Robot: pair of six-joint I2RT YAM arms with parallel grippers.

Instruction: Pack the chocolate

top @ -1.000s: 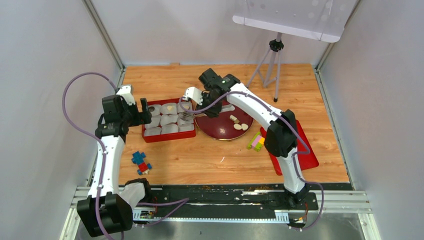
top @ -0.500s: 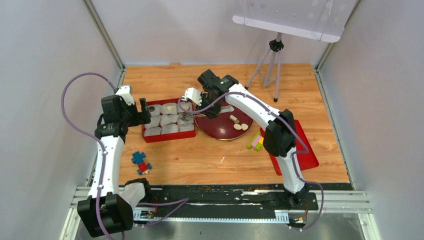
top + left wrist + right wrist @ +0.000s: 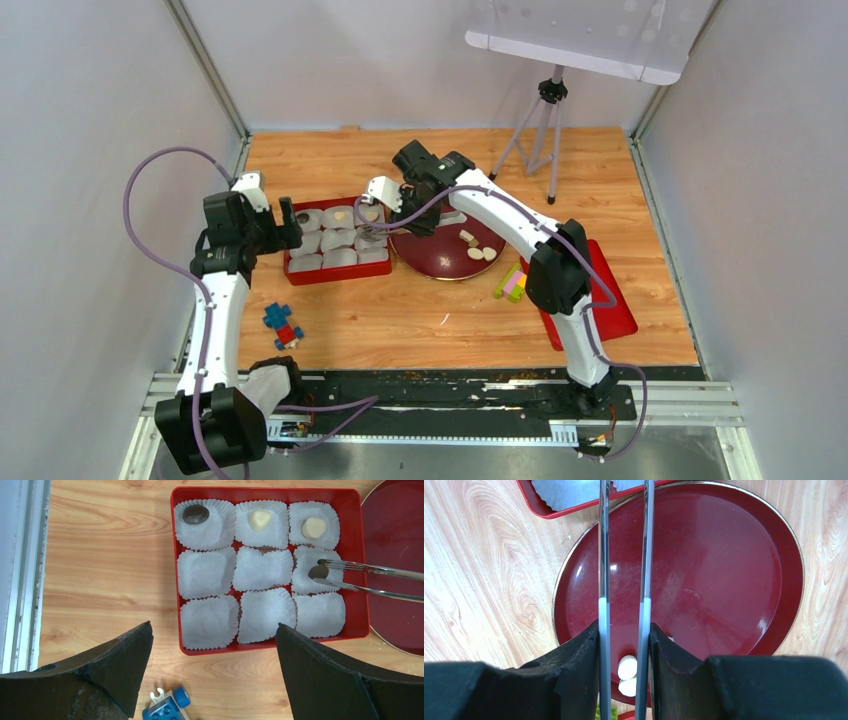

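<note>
Chocolate [image 3: 318,572], dark piece pinched in tongs [image 3: 372,570] at a middle-row cup [image 3: 304,584] in tray [image 3: 175,555], my right tool [image 3: 624,630] clenched on the tongs, my left tool [image 3: 212,626] released above worktop [image 3: 100,555]

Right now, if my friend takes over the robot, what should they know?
Left gripper: open, empty, hovering by the red tray.
Right gripper: shut on the tongs, whose tips pinch a dark chocolate at the middle-right paper cup.
Done: three chocolates sit in the top-row cups, one dark and two cream.
Left to do: release this piece, then move the three cream chocolates from the round plate into the empty cups.
</note>
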